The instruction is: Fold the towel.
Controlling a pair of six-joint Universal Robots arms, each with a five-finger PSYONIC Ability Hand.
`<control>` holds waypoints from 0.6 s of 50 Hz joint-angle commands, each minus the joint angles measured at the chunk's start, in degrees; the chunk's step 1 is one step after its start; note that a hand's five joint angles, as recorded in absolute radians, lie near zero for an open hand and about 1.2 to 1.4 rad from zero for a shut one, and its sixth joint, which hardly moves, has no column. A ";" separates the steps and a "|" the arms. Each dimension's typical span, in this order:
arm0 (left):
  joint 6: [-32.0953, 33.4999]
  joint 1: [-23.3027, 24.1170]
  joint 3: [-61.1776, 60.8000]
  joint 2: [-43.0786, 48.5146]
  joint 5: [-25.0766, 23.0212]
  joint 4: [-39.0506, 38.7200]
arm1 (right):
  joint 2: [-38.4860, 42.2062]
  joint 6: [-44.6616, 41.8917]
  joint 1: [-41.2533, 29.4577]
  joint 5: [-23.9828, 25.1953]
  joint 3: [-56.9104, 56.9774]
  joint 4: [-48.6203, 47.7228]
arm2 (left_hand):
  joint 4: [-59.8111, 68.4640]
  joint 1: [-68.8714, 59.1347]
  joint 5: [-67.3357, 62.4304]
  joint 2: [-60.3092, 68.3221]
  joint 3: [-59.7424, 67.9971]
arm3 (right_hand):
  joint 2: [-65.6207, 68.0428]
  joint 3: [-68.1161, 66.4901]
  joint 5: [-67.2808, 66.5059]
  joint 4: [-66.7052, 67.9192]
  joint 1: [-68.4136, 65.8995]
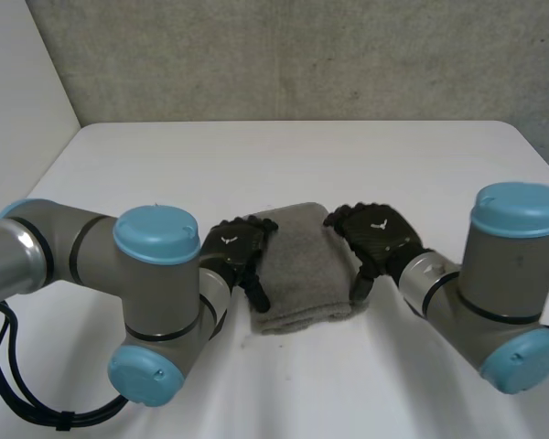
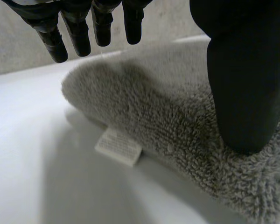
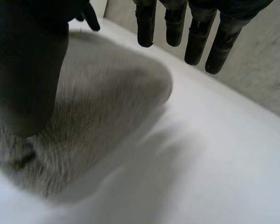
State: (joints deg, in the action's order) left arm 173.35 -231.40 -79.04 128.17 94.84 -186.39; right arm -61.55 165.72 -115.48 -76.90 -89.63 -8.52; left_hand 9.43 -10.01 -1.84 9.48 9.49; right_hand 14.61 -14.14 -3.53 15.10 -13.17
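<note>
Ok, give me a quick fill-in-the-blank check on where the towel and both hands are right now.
1. The towel lies on the table ____ the left hand and the right hand.
2. The towel's colour is ____.
3. In the left wrist view, a small white ____ sticks out from under the towel's edge.

Missing words: between; grey; label.

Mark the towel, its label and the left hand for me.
towel (image 1: 302, 274), head view, middle of its top surface
label (image 2: 118, 147), left wrist view, centre of the white tag
left hand (image 1: 231, 251), head view, back of the hand
</note>
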 commanded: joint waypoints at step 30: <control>3.31 -13.72 11.71 -35.10 1.05 26.87 | -26.61 4.70 8.95 -9.15 9.82 15.19 | 0.57 0.01 1.84 0.52 0.51 | -4.61 4.14 3.53 -5.10 3.17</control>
